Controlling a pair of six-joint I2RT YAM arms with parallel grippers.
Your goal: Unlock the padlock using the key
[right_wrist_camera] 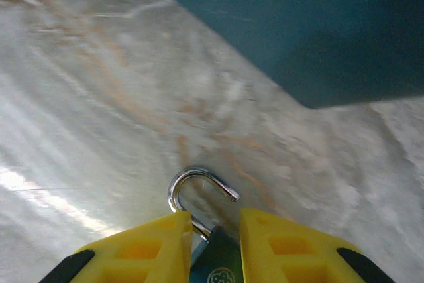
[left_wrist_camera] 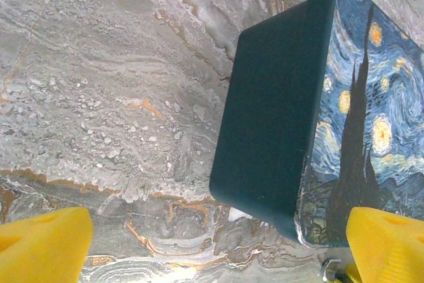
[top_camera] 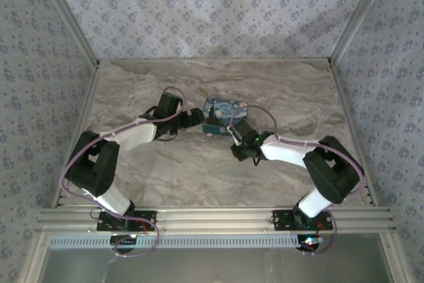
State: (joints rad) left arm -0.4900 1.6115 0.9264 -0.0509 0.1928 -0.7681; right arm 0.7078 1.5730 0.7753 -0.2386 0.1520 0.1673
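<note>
Grip security is the principal hazard at this stage. The right end effector (right_wrist_camera: 216,226) has its yellow fingers (right_wrist_camera: 142,250) set against both sides of the small teal-bodied padlock (right_wrist_camera: 217,266), low over the marble-patterned tabletop (right_wrist_camera: 99,97). No gap shows between the fingers and the lock body, so it reads as gripping the padlock; how firmly cannot be told. The silver steel shackle (right_wrist_camera: 195,171) curls ahead of the fingers with its free end clear of the body, which suggests the lock is already released, or nearly so.

Likely faults from here:

- Slip or rotation. The body is smooth and held at its sides only, so a lift or twist could let it pivot between the fingers or drop back to the tabletop.
- Snagging. The hooked free end of the shackle could catch on the dark teal box with a starry-night painting on its lid (left_wrist_camera: 271,111), which stands near.
- Collision. The left end effector (left_wrist_camera: 217,250) is spread wide and holds nothing, straddling the corner of the box. One finger overlaps the lid edge, and contact cannot be judged. Any advance could shove the box toward the padlock.
- Lost key. The key cannot be identified with confidence. A small metal part (left_wrist_camera: 328,271) beside the left finger is the padlock's shackle.
</note>
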